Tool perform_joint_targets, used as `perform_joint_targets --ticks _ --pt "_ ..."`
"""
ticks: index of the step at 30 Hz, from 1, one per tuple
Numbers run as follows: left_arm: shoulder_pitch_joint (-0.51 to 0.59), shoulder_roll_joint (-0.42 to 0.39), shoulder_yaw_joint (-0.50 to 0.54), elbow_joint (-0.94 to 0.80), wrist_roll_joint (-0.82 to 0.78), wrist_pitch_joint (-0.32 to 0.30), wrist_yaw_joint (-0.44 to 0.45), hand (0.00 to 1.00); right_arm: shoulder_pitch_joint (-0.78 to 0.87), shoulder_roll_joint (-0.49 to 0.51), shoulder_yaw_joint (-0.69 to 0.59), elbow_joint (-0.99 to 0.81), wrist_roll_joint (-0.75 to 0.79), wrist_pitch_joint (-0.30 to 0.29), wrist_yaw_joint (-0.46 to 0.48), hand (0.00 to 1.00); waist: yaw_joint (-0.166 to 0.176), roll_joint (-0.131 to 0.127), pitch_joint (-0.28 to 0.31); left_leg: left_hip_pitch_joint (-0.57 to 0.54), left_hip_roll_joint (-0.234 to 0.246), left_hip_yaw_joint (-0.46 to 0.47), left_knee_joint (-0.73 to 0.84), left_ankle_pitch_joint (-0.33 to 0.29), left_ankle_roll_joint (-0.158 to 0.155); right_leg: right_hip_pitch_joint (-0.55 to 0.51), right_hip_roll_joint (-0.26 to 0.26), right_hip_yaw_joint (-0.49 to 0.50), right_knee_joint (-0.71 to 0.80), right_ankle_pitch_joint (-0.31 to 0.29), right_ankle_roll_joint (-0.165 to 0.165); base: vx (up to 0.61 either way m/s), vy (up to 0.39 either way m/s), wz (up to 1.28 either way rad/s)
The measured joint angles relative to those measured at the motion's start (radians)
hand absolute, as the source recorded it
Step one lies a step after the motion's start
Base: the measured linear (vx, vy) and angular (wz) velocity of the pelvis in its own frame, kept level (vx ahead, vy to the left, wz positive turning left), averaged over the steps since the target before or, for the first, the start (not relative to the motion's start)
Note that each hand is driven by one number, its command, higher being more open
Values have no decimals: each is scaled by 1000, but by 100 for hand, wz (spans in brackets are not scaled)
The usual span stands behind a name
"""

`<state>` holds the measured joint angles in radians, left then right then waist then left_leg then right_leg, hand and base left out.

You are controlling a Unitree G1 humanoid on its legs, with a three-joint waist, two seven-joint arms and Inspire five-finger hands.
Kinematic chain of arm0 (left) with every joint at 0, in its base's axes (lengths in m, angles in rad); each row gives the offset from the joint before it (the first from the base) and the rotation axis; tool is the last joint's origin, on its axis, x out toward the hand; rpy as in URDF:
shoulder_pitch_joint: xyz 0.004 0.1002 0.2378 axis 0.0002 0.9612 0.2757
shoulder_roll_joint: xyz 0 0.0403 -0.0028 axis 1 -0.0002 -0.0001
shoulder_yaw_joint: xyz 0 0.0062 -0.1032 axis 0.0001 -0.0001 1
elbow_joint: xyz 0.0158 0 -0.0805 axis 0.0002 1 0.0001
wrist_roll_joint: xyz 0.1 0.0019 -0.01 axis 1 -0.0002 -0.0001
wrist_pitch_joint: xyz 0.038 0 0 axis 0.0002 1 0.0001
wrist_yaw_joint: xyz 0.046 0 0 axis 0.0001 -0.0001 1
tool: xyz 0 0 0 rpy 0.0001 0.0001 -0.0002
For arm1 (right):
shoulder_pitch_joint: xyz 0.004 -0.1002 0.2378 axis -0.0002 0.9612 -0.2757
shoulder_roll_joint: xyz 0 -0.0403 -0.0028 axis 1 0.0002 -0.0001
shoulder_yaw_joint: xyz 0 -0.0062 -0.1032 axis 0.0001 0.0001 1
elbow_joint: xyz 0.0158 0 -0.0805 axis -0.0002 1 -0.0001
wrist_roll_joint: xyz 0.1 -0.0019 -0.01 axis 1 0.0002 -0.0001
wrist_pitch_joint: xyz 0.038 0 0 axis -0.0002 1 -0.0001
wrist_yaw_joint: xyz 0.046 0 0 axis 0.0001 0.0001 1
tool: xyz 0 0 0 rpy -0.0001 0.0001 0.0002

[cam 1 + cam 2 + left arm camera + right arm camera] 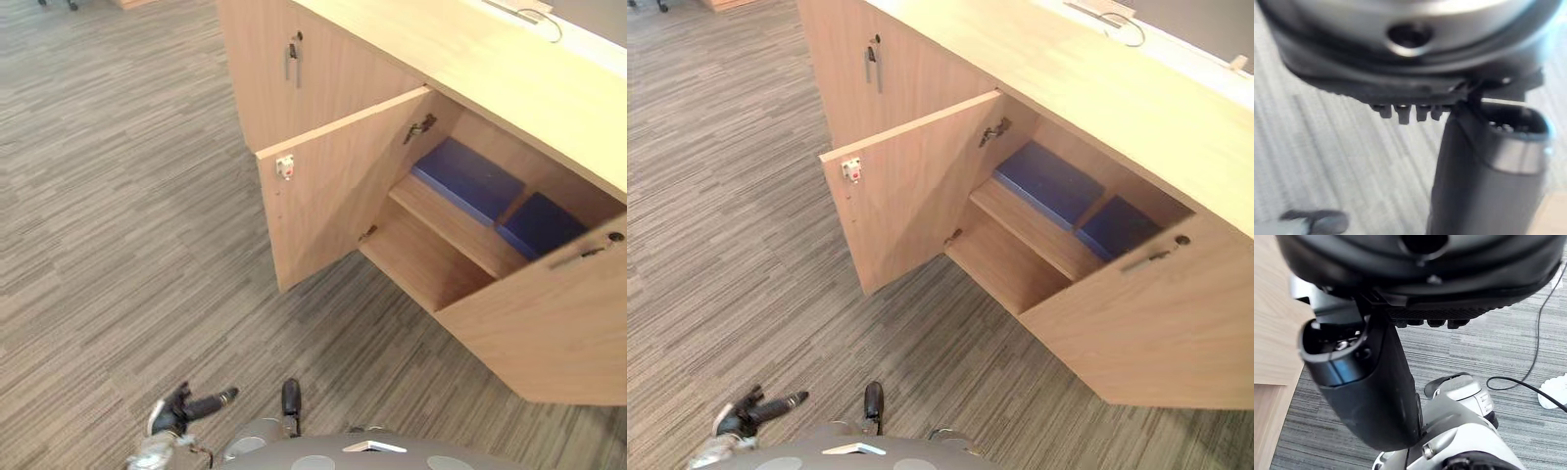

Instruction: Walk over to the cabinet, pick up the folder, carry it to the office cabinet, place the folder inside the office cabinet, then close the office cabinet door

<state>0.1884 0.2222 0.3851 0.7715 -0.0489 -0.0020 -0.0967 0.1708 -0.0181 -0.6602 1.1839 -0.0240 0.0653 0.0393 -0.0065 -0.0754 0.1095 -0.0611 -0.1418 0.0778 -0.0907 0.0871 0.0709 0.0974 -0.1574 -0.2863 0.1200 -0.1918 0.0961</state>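
Folders (468, 179) are lying inside the cabinet (470, 59); door (333, 186) is standing open. Left hand (181, 409) is moving and right hand (1366, 382) is hanging relaxed, both empty. Probably only closing is remaining.

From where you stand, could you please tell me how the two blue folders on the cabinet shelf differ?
The left blue folder catches the light and looks a paler blue, while the right blue folder lies in shadow and looks darker. The left blue folder shows its whole cover, whereas the right blue folder is partly hidden by the closed right door. Both lie flat, side by side, on the upper shelf.
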Motion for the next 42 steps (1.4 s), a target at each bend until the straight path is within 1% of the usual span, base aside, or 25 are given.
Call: perform_joint_targets --ticks 1,3,6,8,9,10,11,13,14,16,17,19,20,23,25,27,30,31,32,33,34,36,38,41,42 --pt "-27 13 31 -9 0 0 2 100 0 0 1 0 0 -11 0 100 2 9 -1 9 1 1 0 -4 -3 5 2 22 3 2 -13 54 -30 5" --pt "-48 35 59 -59 0 1 11 100 -3 0 2 -1 1 -15 2 100 2 13 -2 18 4 5 0 -9 -6 10 4 40 5 3 -15 21 -43 -7" --pt "-120 113 62 -84 17 6 32 100 -3 -1 3 -1 2 -15 3 100 2 20 -6 23 14 16 0 -15 -14 9 12 52 5 4 -16 -16 -68 -18" --pt "-174 179 61 -84 45 10 50 100 -3 -1 8 -1 3 -15 5 100 3 22 -4 33 23 31 0 -17 -17 11 19 76 5 4 -17 -45 -83 -28" --pt "-211 230 52 -83 107 11 62 100 0 -1 21 -2 11 -15 6 100 2 28 -5 36 30 38 0 -18 -19 10 23 77 6 4 -18 -56 -83 -27" --pt "-260 285 30 -82 205 14 82 100 5 -2 35 -2 13 -16 15 100 1 28 -6 37 35 43 -1 -22 -23 9 28 85 6 3 -19 -61 -83 -23" --pt "-285 314 16 -81 234 16 88 100 6 -4 44 -2 19 -17 19 100 1 28 -6 37 38 47 -1 -26 -30 8 30 93 6 3 -19 -62 -78 -26" --pt "-380 418 -50 -71 387 28 120 100 12 -4 46 -2 33 -19 30 100 1 31 -7 36 50 64 -1 -26 -31 -1 39 111 9 3 -24 -83 -73 -26" --pt "-402 439 -73 -72 430 29 128 100 14 -4 46 -2 35 -21 33 100 1 31 -7 36 50 67 -1 -25 -31 -6 39 116 12 0 -28 -77 -57 -21" --pt "-495 511 -196 -56 562 26 141 100 22 -6 47 -2 41 -31 40 100 0 38 -9 36 54 81 -1 -26 -31 -9 41 131 17 -3 -34 -47 -42 -18" --pt "-524 524 -230 -40 585 25 145 100 24 -7 51 -3 42 -34 41 100 -2 39 -11 36 55 83 -1 -26 -30 -10 41 131 18 -3 -34 -42 -39 -12" --pt "-625 559 -363 41 717 17 166 100 24 -19 78 -3 69 -48 43 100 -18 46 -11 36 58 96 -1 -28 -28 -17 43 146 18 -3 -34 -34 -25 -14" --pt "-642 567 -396 60 737 13 169 100 23 -21 85 -3 74 -53 44 100 -24 47 -11 36 59 102 -1 -29 -28 -24 43 152 18 -3 -34 -23 -16 -31" --pt "-723 573 -561 158 856 -21 173 100 23 -21 104 -2 103 -60 47 100 -33 48 -11 36 71 149 -1 -32 -39 -45 50 198 19 1 -39 11 -21 -43" --pt "-742 573 -619 180 898 -45 171 100 23 -20 114 -1 121 -64 46 100 -52 47 -11 36 75 164 0 -34 -42 -48 53 214 18 3 -42 49 -20 -32" --pt "-773 570 -691 194 927 -68 166 100 23 -15 119 0 129 -74 43 100 -58 47 -11 37 82 197 0 -31 -39 -66 56 245 18 8 -45 62 -19 -45" --pt "-821 561 -741 200 928 -87 156 100 22 -14 121 0 129 -77 40 100 -76 47 -11 40 85 220 4 -30 -39 -72 60 270 19 9 -45 73 -29 -36" --pt "-832 561 -756 201 933 -83 155 100 21 -13 121 0 129 -78 40 100 -83 47 -11 44 87 228 4 -30 -39 -73 61 283 20 10 -45 60 -40 -36" --pt "-833 562 -761 204 945 -69 154 100 21 -13 121 0 131 -79 39 100 -80 48 -11 51 91 241 4 -29 -39 -73 64 296 20 15 -48 41 -33 -32" --pt "-833 561 -768 201 951 -68 154 100 21 -13 121 0 132 -79 38 100 -80 51 -9 54 94 247 4 -28 -41 -74 68 296 20 20 -49 13 -35 -26" --pt "-835 561 -792 194 963 -70 155 100 21 -14 123 0 150 -81 37 100 -81 56 -6 57 105 250 4 -26 -44 -77 75 294 20 35 -52 -5 -27 -12" --pt "-835 558 -835 165 963 -75 155 100 20 -14 129 0 152 -82 36 100 -81 58 -4 56 120 253 4 -24 -48 -81 85 293 17 55 -54 -12 -30 -8" --pt "-836 536 -865 137 964 -82 155 100 20 -16 140 0 154 -84 35 100 -83 59 -4 56 129 252 4 -21 -52 -81 93 292 16 68 -53 -23 -34 0" --pt "-838 479 -922 68 964 -94 157 100 17 -19 141 0 159 -94 32 100 -85 63 -2 53 127 248 1 -20 -53 -83 92 288 16 72 -50 -45 -10 2" --pt "-842 459 -930 58 963 -110 157 100 15 -19 140 0 160 -93 31 100 -88 64 -1 52 125 246 0 -19 -54 -83 90 285 16 72 -50 -82 8 3"
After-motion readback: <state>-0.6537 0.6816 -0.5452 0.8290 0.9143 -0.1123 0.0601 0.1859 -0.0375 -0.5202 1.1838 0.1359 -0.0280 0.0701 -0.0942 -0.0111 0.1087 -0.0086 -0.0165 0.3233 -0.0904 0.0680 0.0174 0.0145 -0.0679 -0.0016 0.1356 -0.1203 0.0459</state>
